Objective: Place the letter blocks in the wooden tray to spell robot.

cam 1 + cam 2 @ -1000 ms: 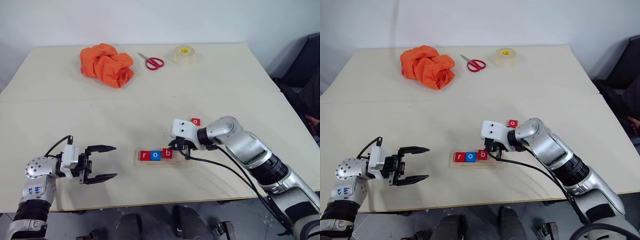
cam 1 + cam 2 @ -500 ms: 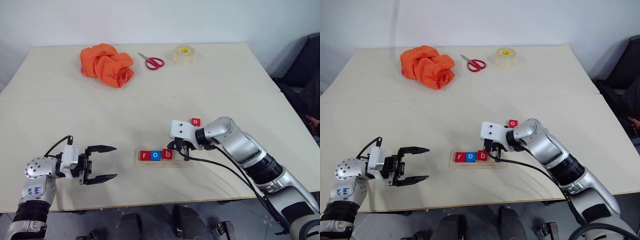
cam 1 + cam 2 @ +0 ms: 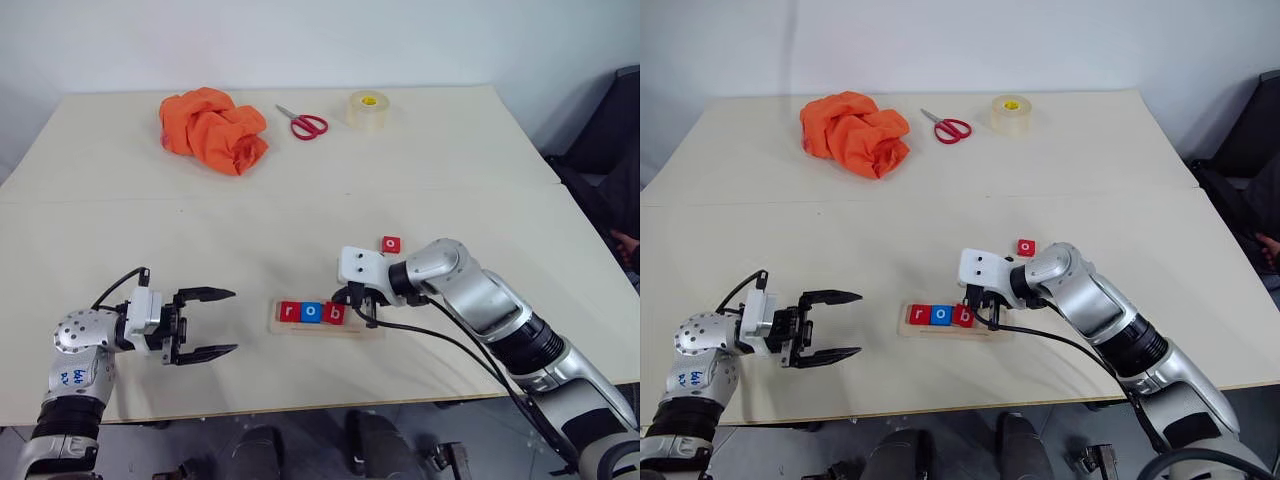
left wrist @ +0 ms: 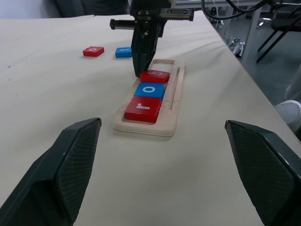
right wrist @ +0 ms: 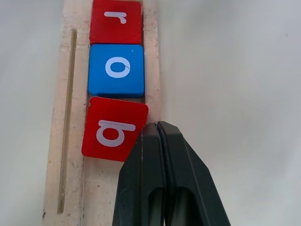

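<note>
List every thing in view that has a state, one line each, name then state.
wooden tray: flat on the table, three of its places filled.
r block: seated in the tray, straight.
blue o block: seated next to it, straight.
b block: in the tray, skewed.
right gripper: jaws shut, tips at the b block's corner.
left gripper: jaws open, holding nothing.
red block: loose on the table.
scissors: closed.

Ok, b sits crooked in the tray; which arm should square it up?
Right. Its shut right gripper is already at the b block in the wooden tray; the open left gripper hangs well off the tray's other end.
</note>
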